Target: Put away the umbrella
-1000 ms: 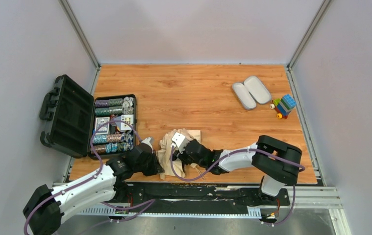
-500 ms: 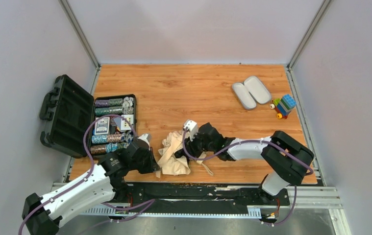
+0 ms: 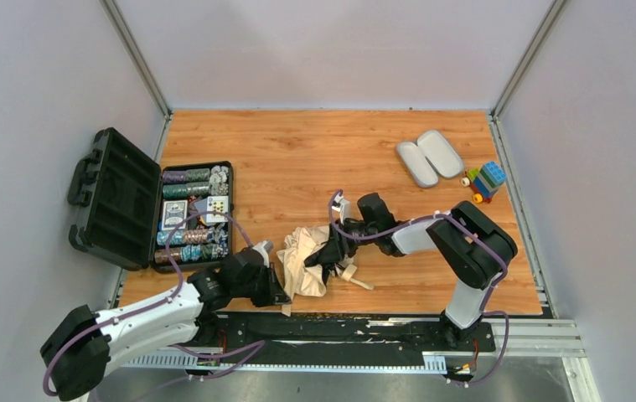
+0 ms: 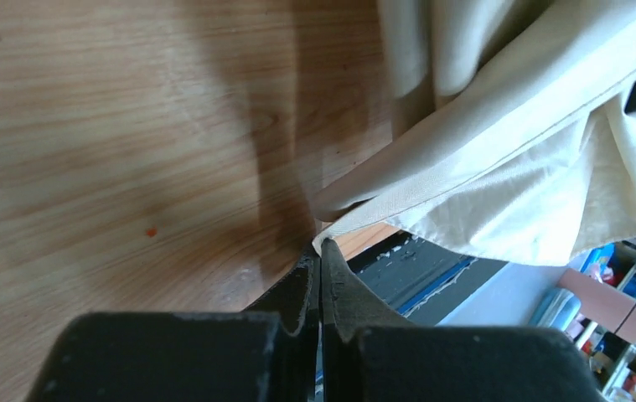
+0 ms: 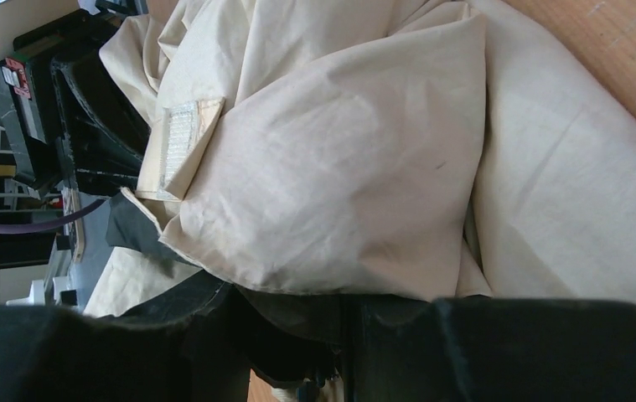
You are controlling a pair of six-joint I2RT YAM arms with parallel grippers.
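Beige crumpled fabric umbrella [image 3: 302,264], woven wrinkled folds, wood-grain table [image 3: 314,159]

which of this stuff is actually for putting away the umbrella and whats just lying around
For the job:
- umbrella, beige, loose and crumpled

Just lying about:
- poker chip case, black, open
- oval hard case, lilac-grey
- toy block car

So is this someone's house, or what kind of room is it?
Most likely a robot lab's test booth, not a house. Two robot arms are bolted at the edge of the table, plain panel walls box it in, and practice things lie about: a poker chip case, toy blocks, an umbrella.
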